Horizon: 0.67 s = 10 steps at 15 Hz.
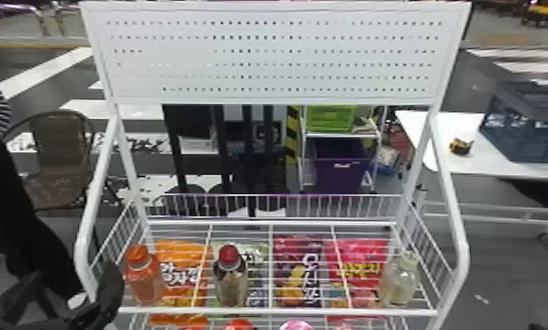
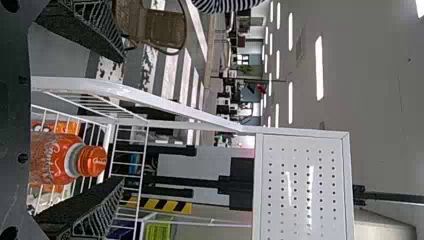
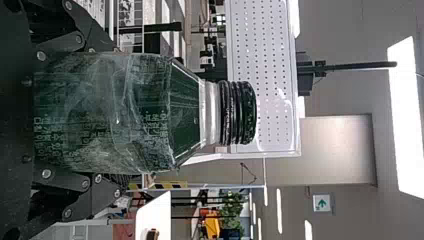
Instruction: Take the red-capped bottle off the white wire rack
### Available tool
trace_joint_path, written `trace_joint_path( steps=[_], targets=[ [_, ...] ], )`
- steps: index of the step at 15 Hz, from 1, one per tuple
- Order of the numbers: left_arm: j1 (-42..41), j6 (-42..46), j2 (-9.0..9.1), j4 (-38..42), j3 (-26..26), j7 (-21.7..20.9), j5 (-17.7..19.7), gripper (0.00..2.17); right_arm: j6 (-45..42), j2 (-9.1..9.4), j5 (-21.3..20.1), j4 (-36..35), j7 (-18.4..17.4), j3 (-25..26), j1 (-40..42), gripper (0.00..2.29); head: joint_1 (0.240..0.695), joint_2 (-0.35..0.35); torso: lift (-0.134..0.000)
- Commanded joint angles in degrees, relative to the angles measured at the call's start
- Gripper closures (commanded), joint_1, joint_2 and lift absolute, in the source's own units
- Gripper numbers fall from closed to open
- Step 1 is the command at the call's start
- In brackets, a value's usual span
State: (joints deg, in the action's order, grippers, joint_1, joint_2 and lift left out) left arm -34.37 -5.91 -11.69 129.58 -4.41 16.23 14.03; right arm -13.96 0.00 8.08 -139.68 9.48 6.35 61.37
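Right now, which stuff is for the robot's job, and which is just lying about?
For the job:
- red-capped bottle
- white wire rack

Just about:
- orange-capped bottle
- clear bottle
- dark-capped bottle
- snack bags
- brown chair
- purple bin

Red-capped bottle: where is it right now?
In the head view, the red-capped bottle stands on the white wire rack, left of centre, just right of the orange-capped bottle.
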Motion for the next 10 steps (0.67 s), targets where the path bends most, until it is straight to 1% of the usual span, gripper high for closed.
trace_joint_path(
  steps=[1,3,5,8,10],
  targets=[
    [-0.08,0.32,0.0,-0.29,0.19,-0.06,-0.05,0.04,0.04,0.05,-0.08,-0.16,0.01,-0.02,0.07,1.22,0.499,0.0,0.0],
    [-0.17,1.02,0.0,-1.7,2.65,0.12,-1.46,0.05,0.04,0.05,-0.08,-0.16,0.01,-0.11,0.07,1.22,0.499,0.0,0.0],
    [-0.43,4.89,-0.09,-5.21,8.72,0.91,-5.15,0.05,0.21,0.05,-0.08,-0.07,0.01,-0.11,-0.11,1.22,0.499,0.0,0.0],
    [0.97,15.61,-0.62,-14.44,17.86,4.86,-8.23,0.05,0.21,0.05,-0.17,0.02,0.01,-0.2,-0.2,1.22,0.499,0.0,0.0],
    [4.14,17.02,-0.7,-20.68,22.87,7.23,-9.72,0.08,0.21,0.05,0.01,0.28,0.01,-0.2,-0.2,1.22,0.499,0.0,0.0]
  ],
)
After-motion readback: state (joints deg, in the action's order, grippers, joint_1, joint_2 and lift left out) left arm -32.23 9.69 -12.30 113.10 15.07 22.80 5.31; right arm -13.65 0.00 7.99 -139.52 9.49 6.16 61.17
